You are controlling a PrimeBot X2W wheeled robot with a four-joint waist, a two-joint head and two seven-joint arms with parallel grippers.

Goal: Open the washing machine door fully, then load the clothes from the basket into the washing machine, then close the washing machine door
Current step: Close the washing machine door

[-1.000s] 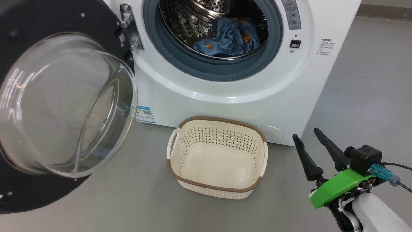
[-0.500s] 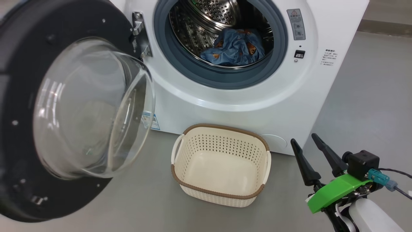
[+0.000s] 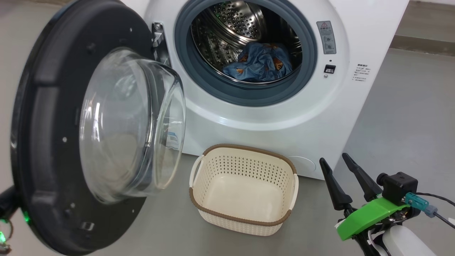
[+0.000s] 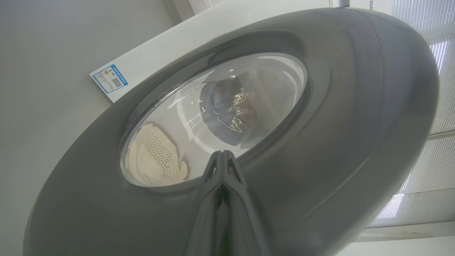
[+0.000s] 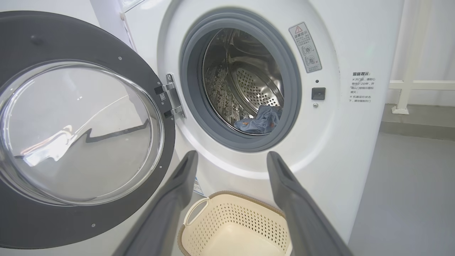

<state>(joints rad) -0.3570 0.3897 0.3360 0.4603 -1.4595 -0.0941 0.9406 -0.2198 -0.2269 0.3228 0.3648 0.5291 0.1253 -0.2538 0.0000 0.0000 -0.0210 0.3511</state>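
L gripper (image 4: 222,156), shut & empty, had tips at outer face of washing machine door (image 4: 355,124), which had swung partway shut; clothes (image 3: 261,65) lay in drum (image 3: 234,25) beyond it, basket (image 3: 245,220) empty: closing underway. R gripper (image 3: 333,157) wide open, idle.

- The washing machine door (image 3: 46,142) is swinging in toward the washing machine (image 3: 270,121). A second ago its inner face lay almost flat toward the head camera; now it stands turned sideways, partly edge-on.
- The door's glass bowl (image 3: 131,124) now bulges toward the opening and covers the blue label sticker (image 3: 173,139), which shows through the glass. Before, the sticker sat clear beside the bowl.
- The head camera itself has shifted, so the scene sits lower in the head view and more of the drum (image 3: 231,32) shows.
- A dark part with green lights (image 3: 4,213) now shows at the lower left edge, behind the door.
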